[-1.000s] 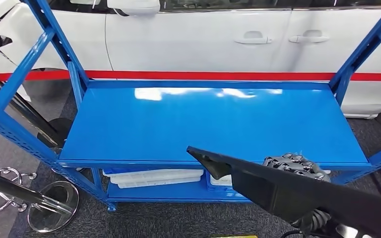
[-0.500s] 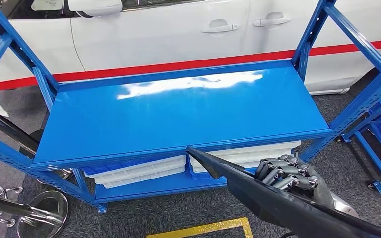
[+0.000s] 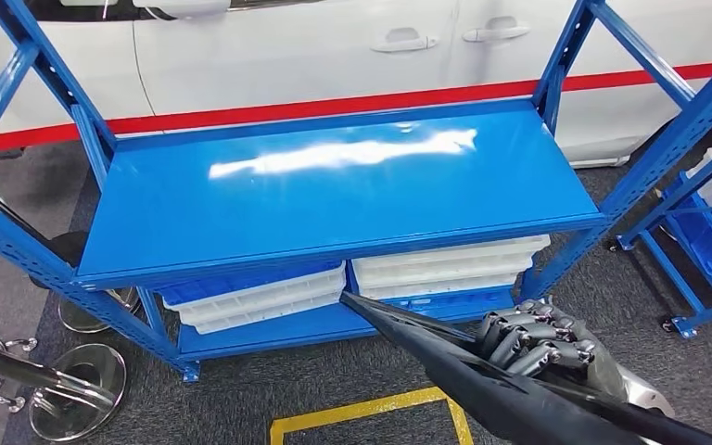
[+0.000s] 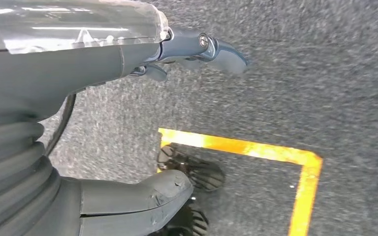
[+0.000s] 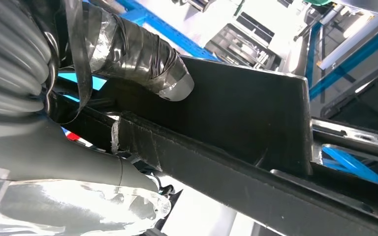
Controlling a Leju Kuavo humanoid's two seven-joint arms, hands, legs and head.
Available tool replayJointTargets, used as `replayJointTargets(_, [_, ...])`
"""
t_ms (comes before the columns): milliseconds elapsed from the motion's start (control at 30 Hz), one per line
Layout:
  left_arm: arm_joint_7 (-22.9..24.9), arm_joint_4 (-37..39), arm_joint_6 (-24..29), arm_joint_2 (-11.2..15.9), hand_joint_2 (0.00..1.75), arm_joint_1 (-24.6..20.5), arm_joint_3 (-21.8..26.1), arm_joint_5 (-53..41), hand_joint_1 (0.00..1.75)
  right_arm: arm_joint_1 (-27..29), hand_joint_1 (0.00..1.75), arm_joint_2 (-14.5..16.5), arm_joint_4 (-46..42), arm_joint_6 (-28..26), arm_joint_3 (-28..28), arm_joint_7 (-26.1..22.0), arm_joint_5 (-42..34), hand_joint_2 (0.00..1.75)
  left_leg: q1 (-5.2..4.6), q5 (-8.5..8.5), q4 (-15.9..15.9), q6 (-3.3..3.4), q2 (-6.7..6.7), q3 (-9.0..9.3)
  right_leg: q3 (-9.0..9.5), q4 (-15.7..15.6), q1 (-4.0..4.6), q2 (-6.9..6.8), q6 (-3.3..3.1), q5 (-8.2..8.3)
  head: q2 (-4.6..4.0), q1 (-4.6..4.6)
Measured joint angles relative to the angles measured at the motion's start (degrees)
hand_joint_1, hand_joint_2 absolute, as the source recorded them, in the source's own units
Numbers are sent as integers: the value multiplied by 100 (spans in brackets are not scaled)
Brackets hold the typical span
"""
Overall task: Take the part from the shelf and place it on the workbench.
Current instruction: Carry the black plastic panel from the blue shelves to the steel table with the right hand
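The long black part [image 3: 482,375] pointed its tip toward the blue shelf [image 3: 334,195]. The right hand [image 3: 538,343] gripped it, fingers curled over. The left hand [image 4: 128,54] hung with fingers loosely apart, holding nothing.

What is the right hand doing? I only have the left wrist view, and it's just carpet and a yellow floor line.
Observer: In the head view the right hand grips a long black part, with the part's pointed end towards the blue shelf.
Operator: What's on that shelf?
Observer: White trays sit on its lower level, under the glossy top board.
Operator: How does the grip look up close?
Observer: In the right wrist view, a taped fingertip rests against the part's flat black face.
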Motion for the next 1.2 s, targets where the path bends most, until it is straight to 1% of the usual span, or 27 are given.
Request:
replayJointTargets(33, [7, 0, 5, -7, 175, 1, -1, -8, 0, 20, 175, -3, 0, 20, -2, -4, -13, 175, 9, 25, 42, -17, 10, -73, 153, -120, -15, -5, 17, 166, 0, 0])
replayJointTargets(100, [21, 0, 21, -16, 175, 2, 0, -25, 0, 48, 175, -3, 0, 51, -2, -10, -29, 175, 16, 67, 113, -64, 17, -172, 682, -838, -41, -27, 38, 423, 1, 0])
replayJointTargets(167, [29, 0, 36, -20, 175, 4, 0, -34, 0, 66, 175, -3, -1, 59, -3, -16, -41, 175, 9, 128, 164, -124, 16, -242, 1083, -1490, -33, -36, -2, 444, 1, -2])
replayJointTargets(200, [31, 0, 43, -21, 175, 6, 0, -35, 0, 74, 175, -2, -1, 60, -3, -20, -46, 175, 5, 163, 179, -154, 14, -275, 1146, -1638, -20, -31, -28, 424, 1, -3])
replayJointTargets(267, [32, 0, 51, -18, 175, 13, 1, -37, 0, 87, 175, -2, -1, 61, -3, -28, -57, 175, 6, 186, 209, -220, 3, -363, 1083, -1702, -33, -29, -95, 441, 0, -3])
replayJointTargets(300, [34, 0, 54, -19, 175, 20, 2, -37, 0, 92, 175, -2, -1, 63, -3, -29, -63, 175, 13, 82, 289, -259, -12, -437, 1020, -1716, -45, -31, -143, 469, 0, -4])
replayJointTargets(333, [37, 0, 54, -20, 175, 28, 4, -38, 0, 98, 175, -3, -1, 70, -2, -27, -73, 175, 26, -128, 476, -300, -29, -531, 944, -1725, -58, -35, -199, 509, 0, -7])
replayJointTargets(400, [43, 0, 55, -26, 175, 41, 5, -44, 0, 106, 175, -2, -1, 115, -1, -16, -102, 175, 66, -718, 1149, -372, -52, -731, 785, -1694, -51, -41, -274, 596, 0, -13])
replayJointTargets(433, [44, 0, 55, -26, 175, 44, 6, -50, 0, 108, 175, -2, 0, 152, 2, -4, -115, 175, 79, -931, 1536, -390, -54, -800, 712, -1668, -40, -46, -285, 637, 0, -13])
replayJointTargets(467, [41, 0, 55, -26, 175, 44, 6, -63, 0, 107, 175, -1, 1, 197, 6, 7, -125, 175, 85, -998, 1824, -395, -54, -817, 637, -1636, -27, -51, -288, 676, 0, -13])
replayJointTargets(500, [37, 0, 55, -25, 175, 43, 6, -77, 0, 107, 175, -1, 2, 242, 13, 17, -128, 175, 84, -923, 1955, -385, -56, -761, 560, -1608, -15, -54, -289, 719, 0, -13])
replayJointTargets(533, [30, 0, 58, -23, 175, 41, 6, -89, 0, 104, 175, -1, 3, 282, 22, 15, -123, 175, 79, -746, 1886, -360, -58, -616, 487, -1587, -1, -54, -290, 766, 0, -12])
replayJointTargets(600, [16, -1, 68, 3, 175, 31, 9, -105, 0, 95, 175, -1, 3, 342, 42, -13, -102, 175, 44, -442, 1198, -255, -79, -55, 380, -1576, 19, -46, -282, 872, 0, -11])
replayJointTargets(667, [8, -4, 75, 42, 175, 11, 18, -109, 0, 82, 175, -1, 2, 364, 57, -52, -88, 175, -9, -479, 265, -151, -106, 560, 339, -1590, 25, -43, -245, 980, 0, -11])
replayJointTargets(700, [5, -6, 76, 60, 175, 1, 30, -110, 0, 74, 175, -1, 2, 364, 65, -65, -87, 175, -31, -539, -20, -126, -115, 723, 328, -1607, 18, -48, -215, 1039, 0, -10])
replayJointTargets(767, [3, -6, 81, 77, 175, -9, 63, -110, 0, 59, 175, -1, 3, 364, 85, -77, -86, 175, -32, -490, -208, -112, -107, 747, 298, -1650, 9, -53, -148, 1140, 0, -9])
replayJointTargets(800, [4, -6, 84, 81, 175, -9, 76, -110, 0, 55, 175, 0, 3, 363, 97, -79, -86, 175, -22, -410, -221, -90, -92, 689, 264, -1624, 10, -46, -123, 1084, 0, -9])
replayJointTargets(833, [5, -5, 85, 83, 175, -6, 84, -110, 0, 54, 175, -1, 4, 362, 108, -79, -85, 175, -8, -330, -236, -60, -72, 624, 210, -1510, 14, -39, -105, 911, 0, -8])
replayJointTargets(867, [6, -4, 85, 84, 175, -3, 86, -110, 0, 53, 175, -1, 4, 361, 116, -79, -85, 175, 4, -261, -224, -34, -51, 533, 127, -1266, 14, -34, -92, 621, 0, -8])
replayJointTargets(933, [14, -4, 85, 84, 175, 0, 87, -109, 0, 51, 175, -1, 5, 361, 132, -79, -85, 175, -12, -162, -112, 5, -24, 310, -63, -500, 9, -28, -62, 45, 0, -8])
replayJointTargets(967, [36, -5, 89, 84, 175, 0, 89, -109, 0, 52, 175, -1, 9, 362, 139, -82, -85, 175, -18, -115, -51, 5, -16, 190, -121, -130, 8, -29, -43, -62, 1, -8])
replayJointTargets(1000, [75, -5, 100, 84, 175, -1, 93, -109, 0, 53, 175, -1, 14, 364, 144, -86, -87, 175, -22, -68, 3, 1, -9, 79, -116, 101, 8, -29, -27, -9, 1, -9])
replayJointTargets(1033, [129, -5, 116, 84, 175, 0, 100, -109, 0, 53, 175, -1, 21, 365, 147, -91, -91, 175, -23, -20, 43, -10, -4, -27, -20, 138, 6, -29, -18, 159, 1, -9])
replayJointTargets(1067, [184, -5, 137, 84, 175, 2, 110, -113, 0, 53, 175, -1, 26, 366, 149, -96, -96, 175, -23, 28, 73, -25, -2, -116, 183, -40, 1, -30, -15, 348, 1, -9])
replayJointTargets(1100, [234, -5, 158, 86, 175, 4, 121, -122, 0, 53, 175, -2, 29, 364, 148, -101, -99, 175, -24, 70, 101, -44, -3, -186, 477, -389, -6, -31, -16, 463, 0, -9])
replayJointTargets(1167, [297, -6, 190, 99, 175, 17, 142, -151, 0, 61, 175, -4, 31, 352, 144, -120, -98, 175, -42, 148, 151, -87, -14, -270, 1095, -1281, -1, -30, -48, 427, 0, -11])
replayJointTargets(1200, [321, -7, 200, 112, 175, 23, 153, -171, 0, 69, 175, -9, 31, 342, 138, -140, -96, 175, -51, 188, 172, -109, -21, -305, 1270, -1578, 6, -28, -69, 351, 0, -12])
